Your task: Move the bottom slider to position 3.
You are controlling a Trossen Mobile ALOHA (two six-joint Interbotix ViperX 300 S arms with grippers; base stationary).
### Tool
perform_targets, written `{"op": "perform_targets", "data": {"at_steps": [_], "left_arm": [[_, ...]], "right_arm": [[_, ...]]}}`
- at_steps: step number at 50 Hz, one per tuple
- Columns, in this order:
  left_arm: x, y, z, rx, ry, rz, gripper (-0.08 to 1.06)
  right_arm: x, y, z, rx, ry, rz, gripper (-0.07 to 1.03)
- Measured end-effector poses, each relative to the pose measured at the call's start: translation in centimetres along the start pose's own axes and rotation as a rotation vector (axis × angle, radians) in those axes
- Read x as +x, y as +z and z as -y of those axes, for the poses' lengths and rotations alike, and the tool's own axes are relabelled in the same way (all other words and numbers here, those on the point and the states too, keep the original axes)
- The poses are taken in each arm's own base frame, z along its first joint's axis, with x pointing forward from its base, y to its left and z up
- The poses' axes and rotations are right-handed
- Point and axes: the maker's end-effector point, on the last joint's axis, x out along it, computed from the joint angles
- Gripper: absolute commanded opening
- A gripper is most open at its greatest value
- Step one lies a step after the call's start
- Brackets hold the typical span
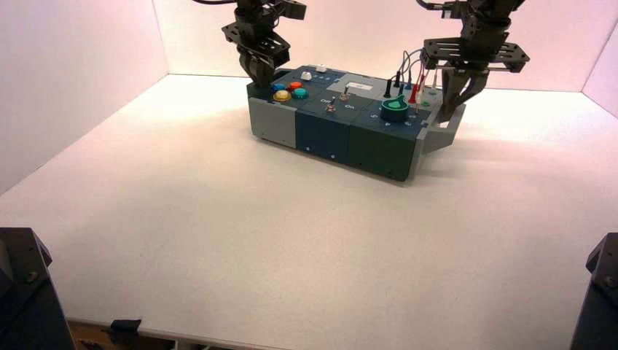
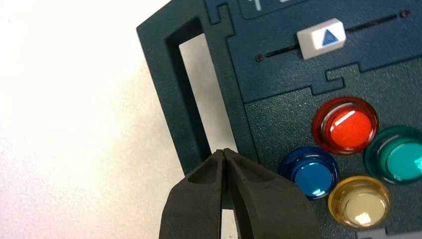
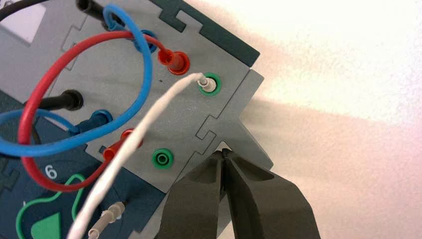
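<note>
Turning the box by its end handles is the step in hand: the left end effector [image 2: 225,155] has its matte black fingers pressed together down in the handle cut-out at the box's [image 1: 321,135] left end, just beside the glossy domed blue button [image 2: 309,172], while the bottom slider [image 2: 321,38], a white blocky cap printed with a blue triangle, sits untouched in its thin dark slot nearby. Next, by my judgement, the closed tip must stay in the handle and keep turning the box, before that cap is nudged along the slot to position 3, whose scale mark I cannot make out. The right end effector [image 3: 225,155], fingers also together, is down in the grey handle cut-out at the box's right end.
</note>
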Motion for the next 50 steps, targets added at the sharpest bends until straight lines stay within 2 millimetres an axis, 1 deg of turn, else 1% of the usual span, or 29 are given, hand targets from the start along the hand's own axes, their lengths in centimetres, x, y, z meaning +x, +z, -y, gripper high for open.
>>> {"op": "perform_targets", "data": {"at_steps": [13, 41, 50], "left_arm": [[-0.3, -1.5, 1.6, 0.023, -0.012, -0.028, -0.03], [-0.7, -4.0, 4.0, 0.044, -0.023, -0.032, -0.03], [-1.0, -4.6, 4.5, 0.032, -0.031, -0.020, -0.03]], "right_arm": [[0.1, 0.2, 0.2, 0.005, -0.002, 0.000, -0.02], [0.6, 0.3, 0.3, 0.005, -0.004, -0.007, -0.02], [0.6, 0.4, 0.3, 0.005, -0.004, -0.006, -0.02]]}}
